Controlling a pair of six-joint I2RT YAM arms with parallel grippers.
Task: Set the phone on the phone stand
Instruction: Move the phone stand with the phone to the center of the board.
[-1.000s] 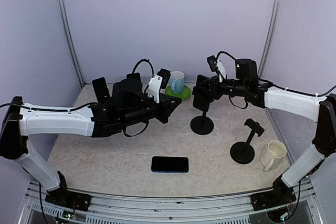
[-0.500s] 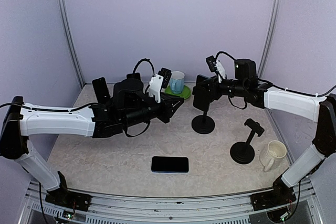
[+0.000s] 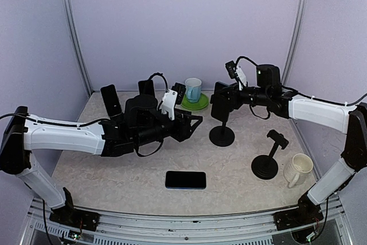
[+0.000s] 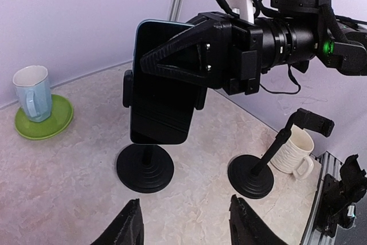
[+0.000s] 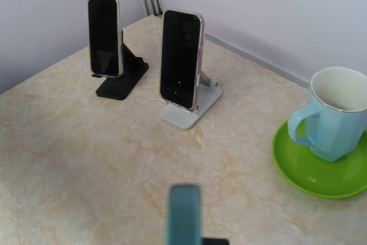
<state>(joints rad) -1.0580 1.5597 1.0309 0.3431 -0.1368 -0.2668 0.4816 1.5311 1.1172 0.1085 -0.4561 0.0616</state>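
Note:
The phone (image 4: pixel 163 93), dark-screened with a teal edge (image 5: pixel 184 213), stands upright in the clamp of the phone stand (image 4: pixel 145 167), a black pole on a round base (image 3: pixel 222 136). My right gripper (image 3: pixel 218 100) is shut on the phone, one finger (image 4: pixel 183 50) lying across its upper face. My left gripper (image 4: pixel 188 225) hangs open and empty a little in front of the stand, apart from it; from above, the left gripper (image 3: pixel 194 121) is left of the stand.
A second black stand (image 3: pixel 265 166) with an empty clamp (image 4: pixel 310 121) stands to the right, beside a white mug (image 3: pixel 298 169). Another phone (image 3: pixel 185 179) lies flat near the front. A blue mug (image 5: pixel 335 116) on a green saucer (image 5: pixel 304 173) and two phones on stands (image 5: pixel 105 35) (image 5: pixel 182 55) stand at the back.
My left gripper has opened and drawn back a little from the stand. The right gripper and the phone have stayed where they were.

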